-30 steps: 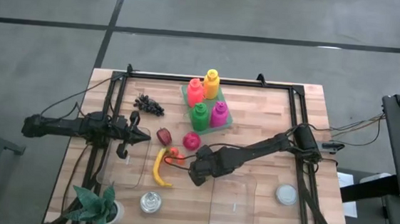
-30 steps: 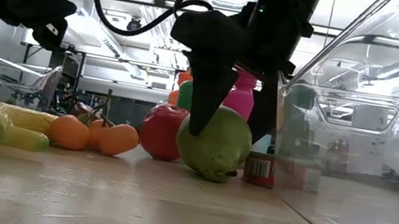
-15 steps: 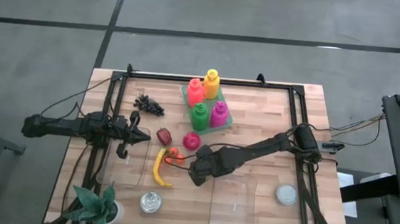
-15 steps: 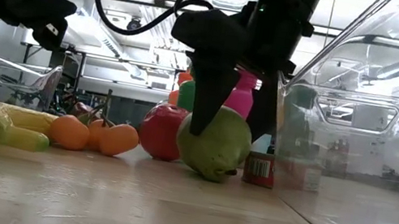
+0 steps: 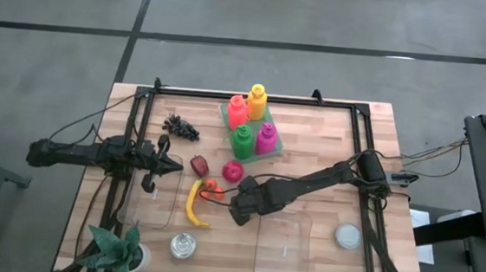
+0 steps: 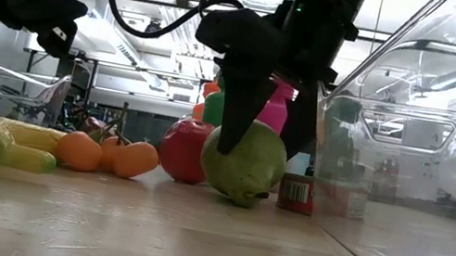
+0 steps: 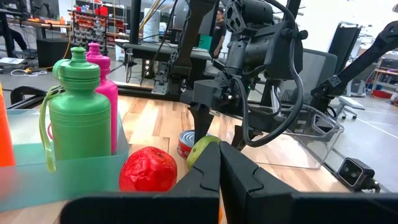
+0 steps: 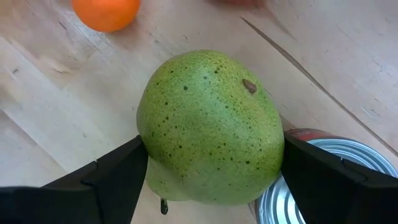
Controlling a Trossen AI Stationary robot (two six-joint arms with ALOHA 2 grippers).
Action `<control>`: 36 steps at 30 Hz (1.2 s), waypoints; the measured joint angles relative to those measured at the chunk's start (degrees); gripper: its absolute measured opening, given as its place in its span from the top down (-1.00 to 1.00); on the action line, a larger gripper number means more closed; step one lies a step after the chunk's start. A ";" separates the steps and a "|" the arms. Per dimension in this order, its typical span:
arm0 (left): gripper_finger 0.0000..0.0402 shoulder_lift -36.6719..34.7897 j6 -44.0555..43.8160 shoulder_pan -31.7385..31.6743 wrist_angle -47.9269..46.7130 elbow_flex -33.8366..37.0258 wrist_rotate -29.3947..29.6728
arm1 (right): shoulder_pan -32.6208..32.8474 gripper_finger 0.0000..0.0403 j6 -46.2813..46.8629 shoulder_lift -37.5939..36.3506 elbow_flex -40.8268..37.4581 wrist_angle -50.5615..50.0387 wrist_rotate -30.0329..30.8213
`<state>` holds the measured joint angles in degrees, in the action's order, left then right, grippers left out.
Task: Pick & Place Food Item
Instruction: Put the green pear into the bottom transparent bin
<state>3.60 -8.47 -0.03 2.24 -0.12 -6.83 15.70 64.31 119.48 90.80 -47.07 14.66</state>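
Right gripper (image 8: 211, 168) down at the middle of the wooden desk (image 5: 329, 143), fingers (image 8: 112, 177) set on either side of the green pear (image 8: 211, 127) and pressed to its flanks: clamped on the pear. Pear resting low on the desk, in the low view (image 6: 244, 162) touching or almost touching the surface, cannot tell which. Just behind the pear a small tin can (image 8: 323, 180) with a red label, touching or nearly touching it. Near the pear, toward the left arm's side, a red apple (image 6: 184, 149), three small oranges (image 6: 78, 151) and a yellow banana (image 5: 192, 203), all lying on the desk. Beside the right gripper, toward the desk's near edge, a clear plastic container (image 5: 283, 252). A second clear container (image 5: 149, 200) under the left gripper.

Left gripper (image 5: 174, 167) hanging above the left half of the desk, fingers (image 7: 239, 177) pressed together, holding nothing. From its wrist view: green bottle (image 7: 79, 109) and pink bottle (image 7: 99, 81) standing upright in a teal tray (image 7: 62, 174), red apple in front.

Farther back on the desk, a bunch of dark grapes (image 5: 181, 128), orange and yellow bottles in the same tray. At the near edge a potted plant (image 5: 117, 249), a silver can (image 5: 183, 246), and at the right a round lid (image 5: 348, 237).
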 joint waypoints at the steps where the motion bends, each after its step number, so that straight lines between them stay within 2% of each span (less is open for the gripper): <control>1: 1.00 0.00 0.00 0.00 0.02 0.02 -0.02 | 0.00 -0.62 0.00 -0.02 0.00 0.00 0.00; 10: 1.00 0.00 0.00 0.00 0.02 0.00 0.00 | 0.02 -0.62 -0.45 -3.51 0.04 -1.18 2.15; 23: 1.00 0.00 0.00 0.00 0.00 0.01 0.00 | 1.01 -0.62 1.96 -17.43 0.09 -9.08 3.32; 28: 1.00 0.00 0.00 0.00 0.01 0.00 0.00 | 2.87 -0.62 5.10 -21.29 0.11 -12.58 3.11; 36: 1.00 0.00 0.00 0.00 0.01 0.00 -0.01 | 8.73 -0.62 15.17 -21.94 0.09 -19.64 2.78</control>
<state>3.60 -8.47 -0.03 2.25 -0.12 -6.84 24.44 79.49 97.54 90.89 -66.71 17.44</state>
